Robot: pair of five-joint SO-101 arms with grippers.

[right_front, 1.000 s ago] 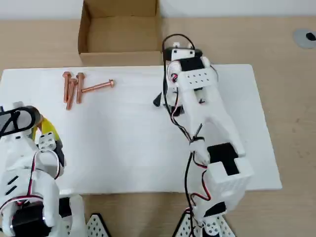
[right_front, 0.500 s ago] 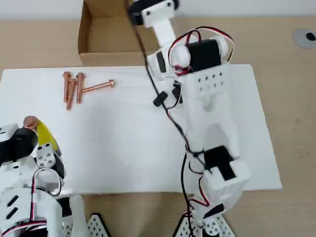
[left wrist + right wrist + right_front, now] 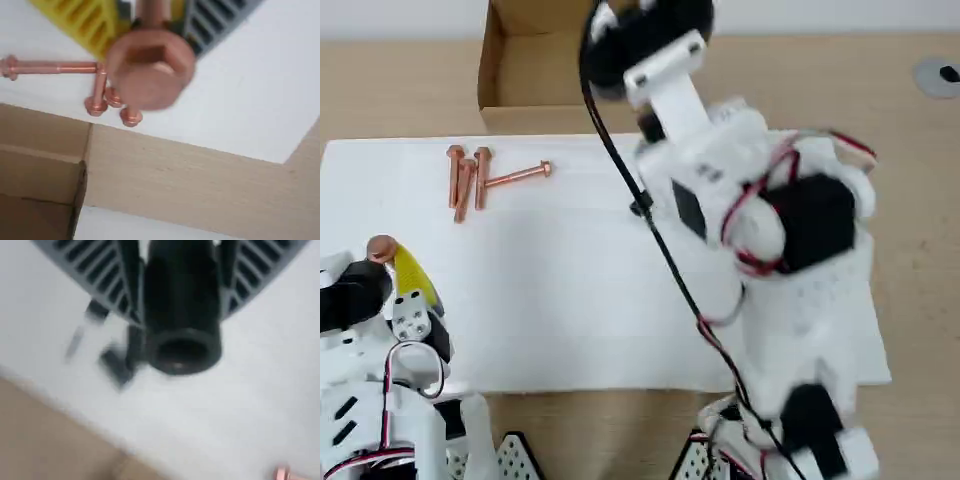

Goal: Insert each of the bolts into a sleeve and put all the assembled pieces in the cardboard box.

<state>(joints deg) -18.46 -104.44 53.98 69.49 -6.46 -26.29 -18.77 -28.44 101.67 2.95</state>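
Left tool [image 3: 150, 12] grips one bolt [image 3: 150, 67]; right tool [image 3: 182, 270] grips one sleeve [image 3: 182, 335]; four loose bolts [image 3: 481, 175] lie together.

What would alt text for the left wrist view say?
A copper-coloured hex-head metal bolt, clamped in yellow and grey jaws, faces the camera. Behind it four loose copper bolts lie on a white sheet, near a brown cardboard box.
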